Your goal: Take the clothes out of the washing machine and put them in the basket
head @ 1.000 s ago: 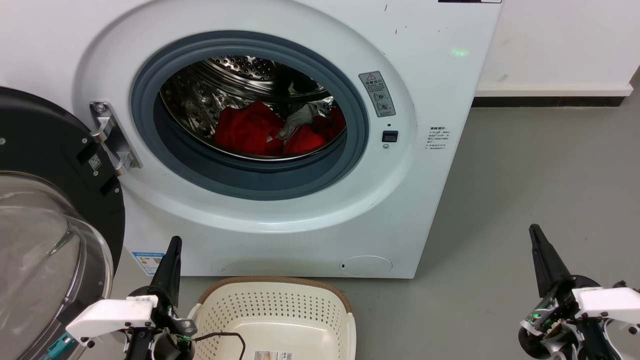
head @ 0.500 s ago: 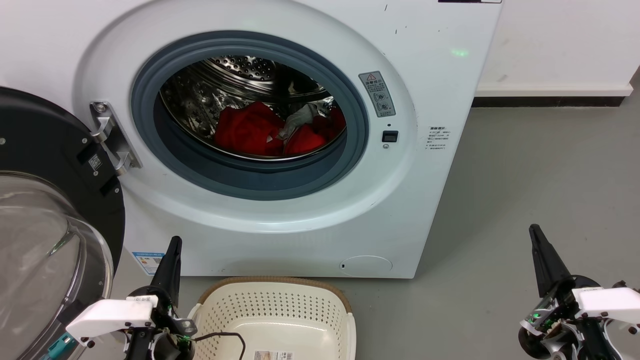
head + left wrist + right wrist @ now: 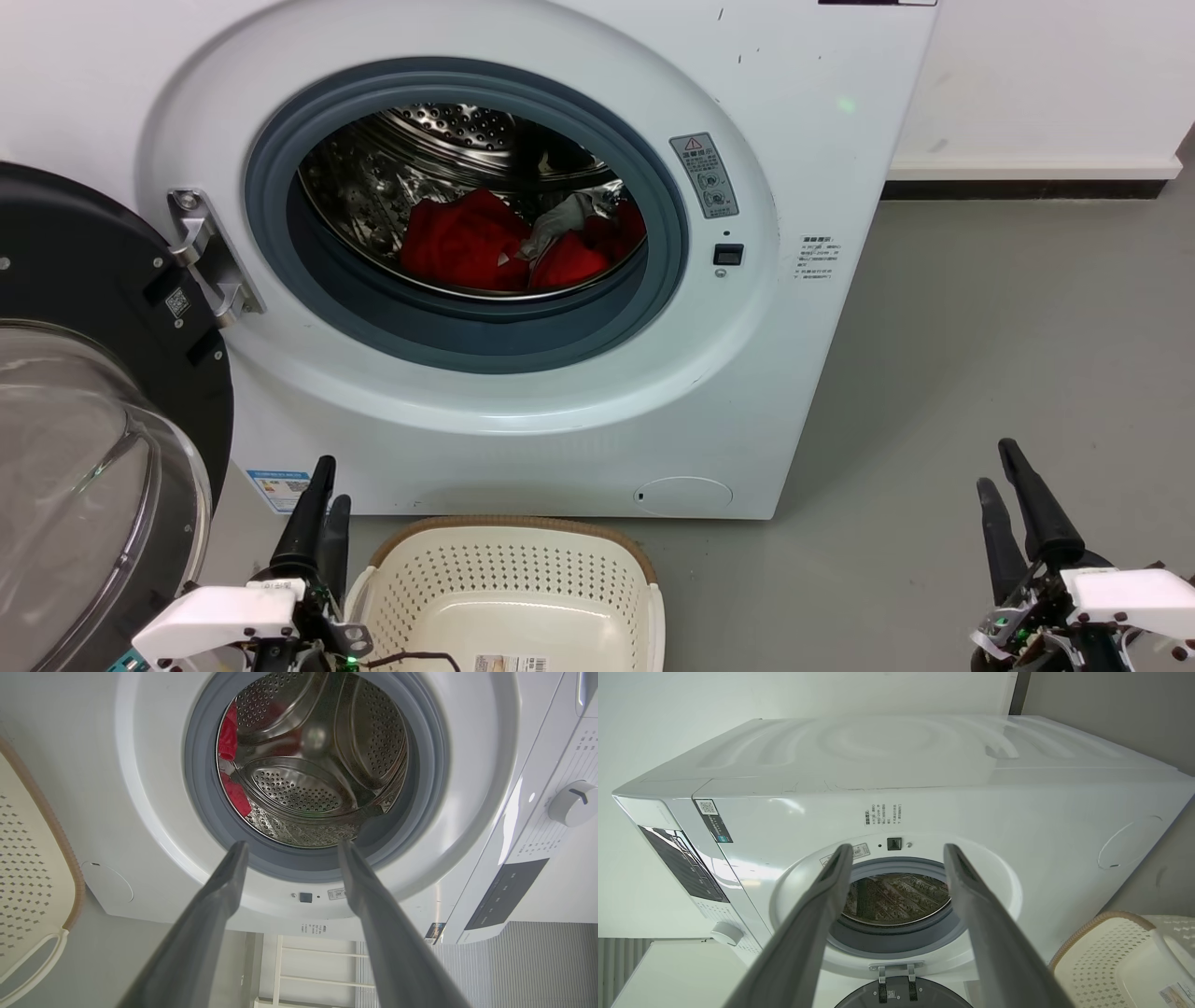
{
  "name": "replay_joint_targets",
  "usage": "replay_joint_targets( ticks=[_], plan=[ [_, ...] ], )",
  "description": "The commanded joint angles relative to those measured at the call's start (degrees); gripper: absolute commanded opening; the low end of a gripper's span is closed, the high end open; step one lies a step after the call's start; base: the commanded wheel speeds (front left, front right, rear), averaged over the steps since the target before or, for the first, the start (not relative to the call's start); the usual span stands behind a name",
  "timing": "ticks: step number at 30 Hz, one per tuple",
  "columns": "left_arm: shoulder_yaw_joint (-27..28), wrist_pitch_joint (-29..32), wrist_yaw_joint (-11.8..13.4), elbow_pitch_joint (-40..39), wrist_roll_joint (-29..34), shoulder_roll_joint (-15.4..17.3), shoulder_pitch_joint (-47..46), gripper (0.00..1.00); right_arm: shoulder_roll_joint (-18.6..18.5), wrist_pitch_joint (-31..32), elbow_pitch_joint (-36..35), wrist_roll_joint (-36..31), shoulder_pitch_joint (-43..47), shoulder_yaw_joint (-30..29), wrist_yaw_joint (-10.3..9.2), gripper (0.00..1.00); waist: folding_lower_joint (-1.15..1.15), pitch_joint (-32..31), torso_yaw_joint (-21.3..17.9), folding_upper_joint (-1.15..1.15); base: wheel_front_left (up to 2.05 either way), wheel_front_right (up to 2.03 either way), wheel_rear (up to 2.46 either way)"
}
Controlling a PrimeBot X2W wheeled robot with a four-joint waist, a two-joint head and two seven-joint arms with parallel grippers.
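The washing machine (image 3: 794, 373) stands with its door open, and the red clothes (image 3: 485, 245) lie bunched in the bottom of the steel drum, a pale panel showing among them. The left wrist view catches a strip of the red clothes (image 3: 227, 732) at the drum's left edge. The cream basket (image 3: 509, 565) sits on the floor in front of the machine with no garment in it. My left gripper (image 3: 331, 481) is open beside the basket's left rim. My right gripper (image 3: 996, 464) is open well above the floor at the right. Both hold nothing.
The black-rimmed glass door (image 3: 93, 280) hangs open at the left, close to my left arm. Bare grey floor (image 3: 1008, 308) stretches to the machine's right, up to a white wall with a dark skirting. A label lies inside the basket, and a thin black cable runs from my left gripper over the basket.
Both grippers have opened: each showed as a single dark finger before and now shows two parted fingers. Both have also sunk slightly lower in the head view.
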Motion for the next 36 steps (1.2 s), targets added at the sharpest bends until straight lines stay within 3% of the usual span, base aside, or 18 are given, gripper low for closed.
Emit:
replay_joint_targets(
  ticks=[1,9,22,36],
  plan=[
    [0.1,-0.8,0.0,-1.6,1.5,0.1,-1.0,1.00,0.0,-0.8,-1.3,-1.6,-0.8,-0.2,0.00,1.00,0.00,0.0,0.0,0.00,0.00,0.00,0.00],
    [0.3,-3.0,0.7,-4.4,9.3,0.1,-0.8,1.00,0.0,-3.0,-4.3,-11.5,-0.1,-0.7,0.00,1.00,0.00,0.1,-0.1,0.00,0.00,0.00,0.00],
    [-2.2,-6.1,4.2,-8.6,25.1,0.1,0.3,1.00,0.0,-6.2,-10.2,-31.1,1.4,1.1,0.00,1.00,0.00,0.4,-0.2,0.00,0.00,0.00,0.00],
    [-3.7,-8.9,6.1,-11.1,37.7,0.1,1.4,1.00,0.0,-9.0,-13.8,-48.7,3.1,3.4,0.00,1.00,0.00,0.4,-0.2,0.00,0.00,0.00,0.00]
  ],
)
